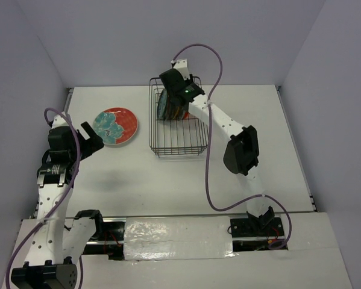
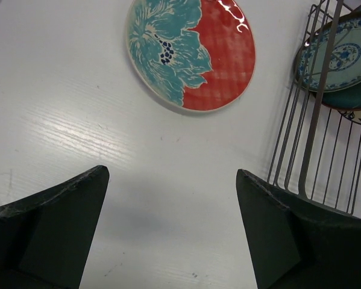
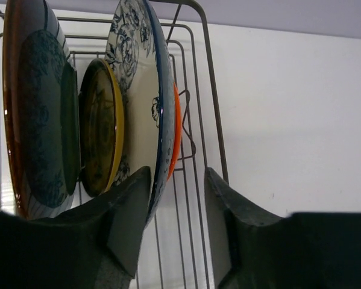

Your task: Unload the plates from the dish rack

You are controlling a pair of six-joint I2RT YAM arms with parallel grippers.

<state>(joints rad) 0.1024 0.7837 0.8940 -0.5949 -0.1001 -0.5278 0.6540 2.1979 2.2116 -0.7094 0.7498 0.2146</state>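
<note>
Floral plate [image 3: 135, 90], white with blue, next up for unloading: standing on edge in the dish rack [image 3: 211, 90], with a small orange plate [image 3: 176, 132] just behind it and a yellow-rimmed plate [image 3: 102, 126] and a dark patterned plate [image 3: 38, 114] on its other side. Straddled at the upper rim by the right gripper [image 3: 177, 180] — jaws half-spread and not yet pinching, possibly touching the rim with one pad, though that is hard to tell from this angle. Calls next for closing on that rim, then lifting straight up, clear of the rack and the neighbours. Flat on the table [image 2: 78, 120], left of the rack: red-and-teal plate [image 2: 192, 51], already out. Near it, left gripper [image 2: 173, 174] — spread wide, holding nothing.
</note>
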